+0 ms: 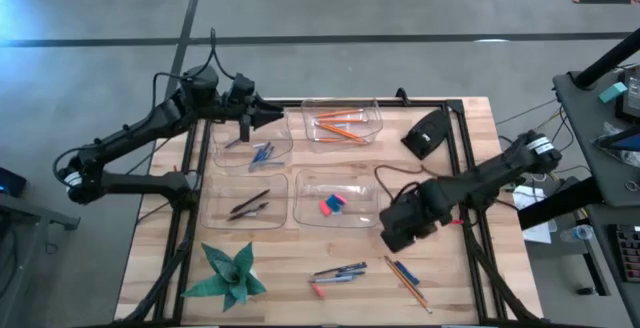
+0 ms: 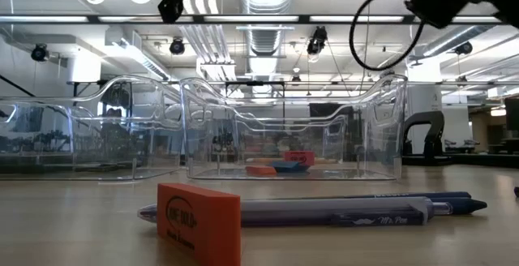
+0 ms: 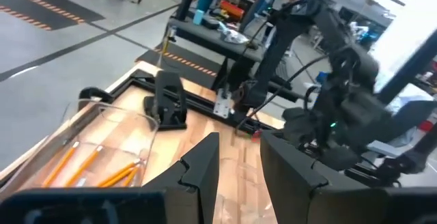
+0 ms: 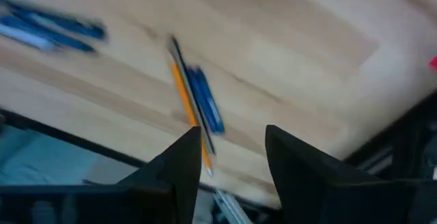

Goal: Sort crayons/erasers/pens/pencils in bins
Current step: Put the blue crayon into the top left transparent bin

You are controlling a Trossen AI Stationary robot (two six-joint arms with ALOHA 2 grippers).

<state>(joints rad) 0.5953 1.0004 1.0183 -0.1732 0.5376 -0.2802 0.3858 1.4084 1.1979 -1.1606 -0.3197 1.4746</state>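
Observation:
Four clear bins stand mid-table. The far left one [image 1: 252,140] holds blue crayons [image 1: 262,152], the far right one [image 1: 343,123] orange pencils [image 1: 340,126], the near left one [image 1: 246,204] dark pens [image 1: 250,204], and the near right one [image 1: 336,200] erasers [image 1: 332,205]. My left gripper [image 1: 275,116] hovers open above the gap between the two far bins, with nothing between its fingers [image 3: 205,162]. My right gripper [image 1: 398,236] is open, points steeply down right of the eraser bin, and holds nothing [image 4: 232,132]. Below it, a pencil [image 4: 188,111] and a blue crayon [image 4: 205,101] lie loose on the table.
Loose pens and crayons [image 1: 340,272] and a pink eraser [image 1: 318,290] lie near the front edge. A green paper star [image 1: 230,274] sits front left. A black device [image 1: 428,133] is at the far right. A dark frame [image 1: 468,168] runs along the table's sides.

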